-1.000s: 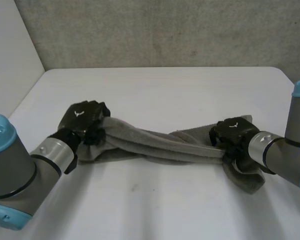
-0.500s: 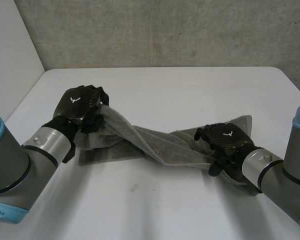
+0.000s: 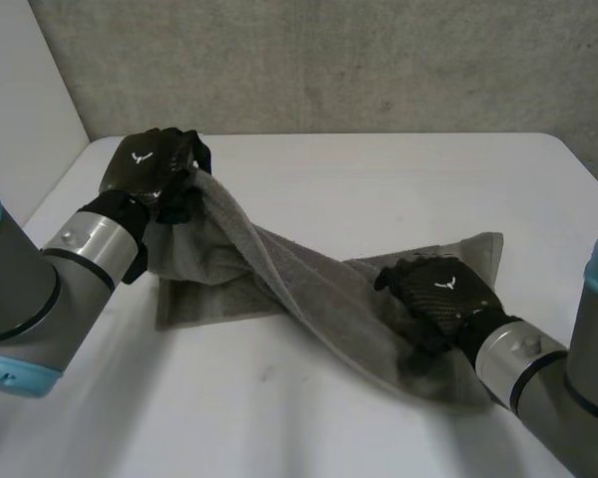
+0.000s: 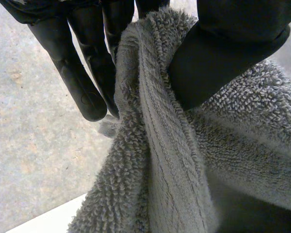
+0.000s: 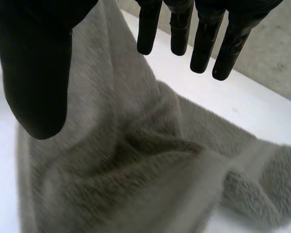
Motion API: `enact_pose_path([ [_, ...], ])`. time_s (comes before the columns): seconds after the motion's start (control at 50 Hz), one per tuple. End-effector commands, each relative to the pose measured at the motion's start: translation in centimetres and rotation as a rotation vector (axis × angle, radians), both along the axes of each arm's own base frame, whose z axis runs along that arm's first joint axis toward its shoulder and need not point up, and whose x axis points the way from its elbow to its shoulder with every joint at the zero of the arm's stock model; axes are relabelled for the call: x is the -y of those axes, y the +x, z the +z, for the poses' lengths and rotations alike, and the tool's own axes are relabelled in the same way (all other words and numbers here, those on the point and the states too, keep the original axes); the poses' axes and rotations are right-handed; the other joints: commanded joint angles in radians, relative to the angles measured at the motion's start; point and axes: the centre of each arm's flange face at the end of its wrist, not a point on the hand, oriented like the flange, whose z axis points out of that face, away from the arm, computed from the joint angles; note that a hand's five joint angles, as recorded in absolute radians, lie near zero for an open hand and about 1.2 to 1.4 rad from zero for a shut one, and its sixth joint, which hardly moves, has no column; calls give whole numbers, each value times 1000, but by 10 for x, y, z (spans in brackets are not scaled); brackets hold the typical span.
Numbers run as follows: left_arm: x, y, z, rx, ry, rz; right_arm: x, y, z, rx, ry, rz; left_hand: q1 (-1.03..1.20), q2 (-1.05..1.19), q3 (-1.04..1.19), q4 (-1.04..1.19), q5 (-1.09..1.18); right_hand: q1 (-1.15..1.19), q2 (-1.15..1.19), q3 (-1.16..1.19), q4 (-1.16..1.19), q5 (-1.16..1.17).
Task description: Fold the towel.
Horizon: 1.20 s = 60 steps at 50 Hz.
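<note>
A grey towel (image 3: 309,289) lies twisted across the white table (image 3: 379,189), one end lifted at the far left. My left hand (image 3: 151,171) pinches that raised end, the cloth (image 4: 155,145) clamped between thumb and fingers (image 4: 82,73) in the left wrist view. My right hand (image 3: 441,297) rests over the towel's near right end with its fingers spread. In the right wrist view the fingers (image 5: 184,29) and thumb hang straight above the rumpled towel (image 5: 136,170), holding nothing.
A concrete wall (image 3: 329,60) rises behind the table's far edge, and a white side wall (image 3: 20,110) stands at the left. Bare tabletop stretches beyond the towel and along the front left.
My left hand has lifted its towel end and carried it toward the far left. My right hand has let go of the other end, opened, and moved nearer.
</note>
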Motion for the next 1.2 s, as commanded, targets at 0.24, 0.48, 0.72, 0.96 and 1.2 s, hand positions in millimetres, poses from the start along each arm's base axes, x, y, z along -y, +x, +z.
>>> enact_pose_path([
  [0.24,19,9,-5,-15,20,41,-7,-7,-33,-10,2,7,231,180,183,179,204,136,181,185,183,181],
  [0.48,19,10,-12,-8,40,42,-7,-24,-44,-96,43,-3,231,180,183,179,204,157,202,205,203,202],
  [0.72,19,9,-16,-4,50,42,6,-32,-51,-92,33,-25,231,180,183,179,204,797,842,845,843,842],
  [0.96,6,12,-15,13,98,36,38,-47,18,-11,-201,-93,231,180,183,179,204,1048,1093,1097,1095,1093],
  [1.2,-51,26,35,38,136,13,35,-72,119,-163,-182,4,231,180,183,179,204,1048,1093,1097,1095,1093],
])
